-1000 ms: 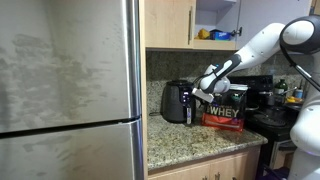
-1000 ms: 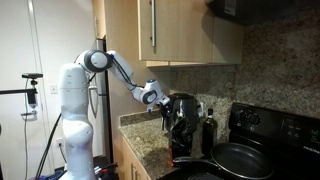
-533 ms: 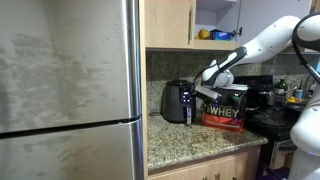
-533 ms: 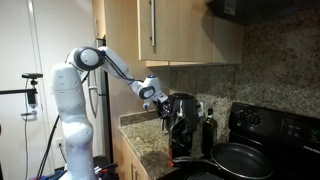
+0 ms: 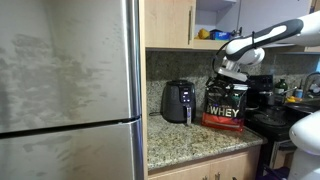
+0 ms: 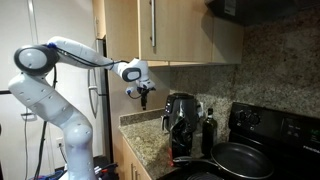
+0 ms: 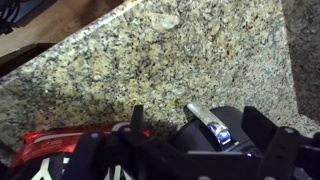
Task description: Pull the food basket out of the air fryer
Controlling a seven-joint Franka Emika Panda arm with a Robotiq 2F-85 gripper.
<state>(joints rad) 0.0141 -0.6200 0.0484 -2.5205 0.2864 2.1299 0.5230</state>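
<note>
The air fryer [image 5: 177, 101] is a small black rounded appliance on the granite counter, also in the other exterior view [image 6: 180, 110]. The food basket [image 5: 181, 111] forms its lower front, with its handle [image 5: 188, 106] sticking out. In the wrist view I look down on the fryer [image 7: 215, 135] and the grey handle [image 7: 205, 121]. My gripper [image 5: 231, 70] is raised well above the counter, clear of the fryer, and also shows in the other exterior view [image 6: 143, 97]. Its jaws stand apart and empty, framing the fryer in the wrist view [image 7: 196, 116].
A black-and-red WHEY bag [image 5: 226, 103] stands right beside the fryer, its red edge in the wrist view [image 7: 45, 148]. A steel fridge [image 5: 70, 90] fills one side. Wall cupboards [image 6: 150, 30] hang overhead. A stove with a pan [image 6: 240, 158] and a dark bottle [image 6: 209, 128] sit beyond.
My gripper has left the fryer's handle, rising up and back away from it. The fryer and bag have not moved.
</note>
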